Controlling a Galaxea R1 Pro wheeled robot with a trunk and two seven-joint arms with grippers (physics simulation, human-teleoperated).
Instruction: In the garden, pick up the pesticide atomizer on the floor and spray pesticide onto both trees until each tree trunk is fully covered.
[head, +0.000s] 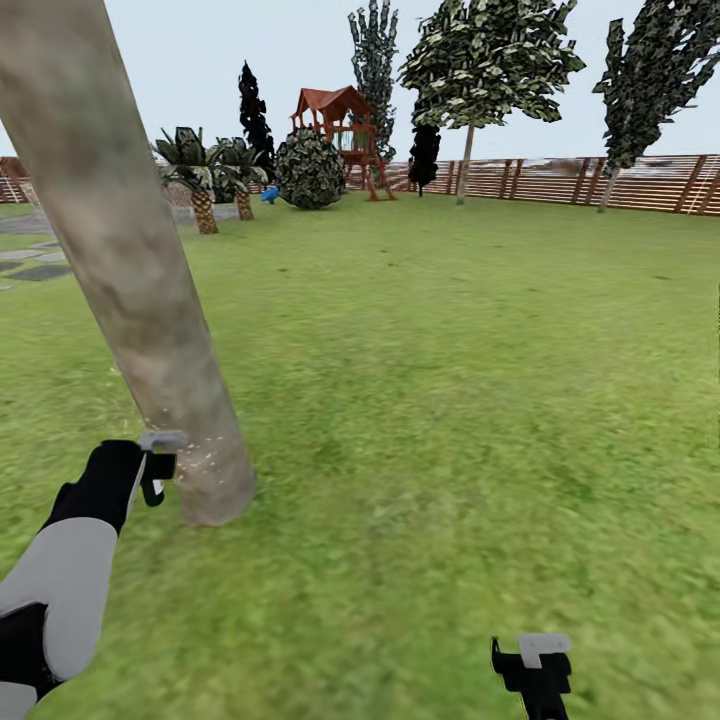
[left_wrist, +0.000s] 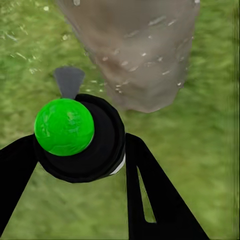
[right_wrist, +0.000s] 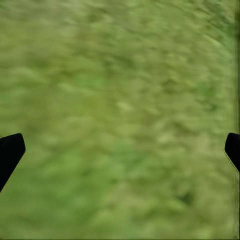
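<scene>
Left gripper (left_wrist: 80, 165) clamped the pesticide atomizer (left_wrist: 75, 137), nozzle just short of the speckled tree trunk (left_wrist: 135, 50); right gripper (right_wrist: 120, 150) gaped over grass (right_wrist: 120, 75).

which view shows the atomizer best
Left wrist view: the atomizer, green ball top, black body, sits between the fingers facing the tree trunk. Head view gives a small side glimpse; right wrist view has grass.

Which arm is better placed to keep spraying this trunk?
Left. Its gripper holds the atomizer, nozzle toward the trunk base, where white specks show. The right gripper is open over grass.
</scene>
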